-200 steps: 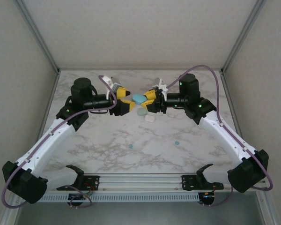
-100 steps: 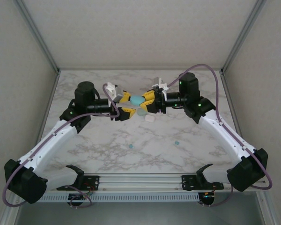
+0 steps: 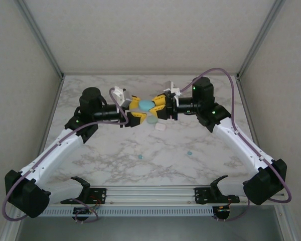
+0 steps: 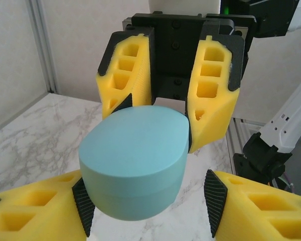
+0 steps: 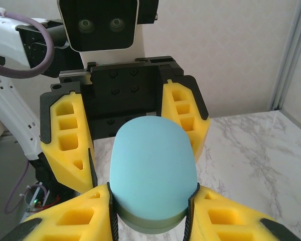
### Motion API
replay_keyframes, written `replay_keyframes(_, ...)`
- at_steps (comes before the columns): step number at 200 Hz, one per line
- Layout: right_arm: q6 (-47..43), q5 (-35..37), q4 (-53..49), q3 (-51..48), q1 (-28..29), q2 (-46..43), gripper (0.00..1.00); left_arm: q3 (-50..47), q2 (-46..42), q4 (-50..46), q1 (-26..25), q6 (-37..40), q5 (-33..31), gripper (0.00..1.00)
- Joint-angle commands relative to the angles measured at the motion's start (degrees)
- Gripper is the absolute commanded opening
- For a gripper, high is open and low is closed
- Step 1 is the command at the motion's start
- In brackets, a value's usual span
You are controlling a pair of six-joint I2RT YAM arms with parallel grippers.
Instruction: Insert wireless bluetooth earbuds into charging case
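Note:
A closed teal charging case (image 3: 146,105) hangs above the table at the back centre. My right gripper (image 5: 150,211) is shut on its near end, with both black pads against the sides of the teal case (image 5: 153,170). My left gripper (image 4: 149,203) is open around the opposite end. Its left pad (image 4: 83,207) sits at the side of the teal case (image 4: 135,160), and its right pad (image 4: 214,201) stands clear with marble showing in the gap. Two tiny teal earbuds (image 3: 139,156) (image 3: 189,152) lie on the marble nearer the arm bases.
A pale green case (image 3: 151,120) and a white case (image 3: 160,127) lie on the marble just below the two grippers. Metal frame posts and grey walls close in the table (image 3: 105,160) on the left, right and back.
My left gripper has moved right toward the right gripper and brought its fingers around the teal case, narrowing them. The right gripper has kept holding the case in place.

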Motion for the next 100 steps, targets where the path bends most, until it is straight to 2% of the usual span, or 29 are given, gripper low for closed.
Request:
replay_keyframes(1, 0.4, 0.4, 2.2, -0.9, -0.1, 0.8, 0.34, 1.3, 0.6, 0.7, -1.1, -1.5, 1.1, 0.59)
replay_keyframes(56, -1.8, 1.2, 0.0, -1.0, 0.2, 1.3, 0.34, 1.2, 1.4, 3.5, -1.7, -4.4, -0.5, 0.54)
replay_keyframes(100, -2.6, 1.8, -0.3, -1.8, 0.6, 1.4, 0.34, 1.1, 1.3, 3.5, -1.8, -4.8, -1.3, 0.45)
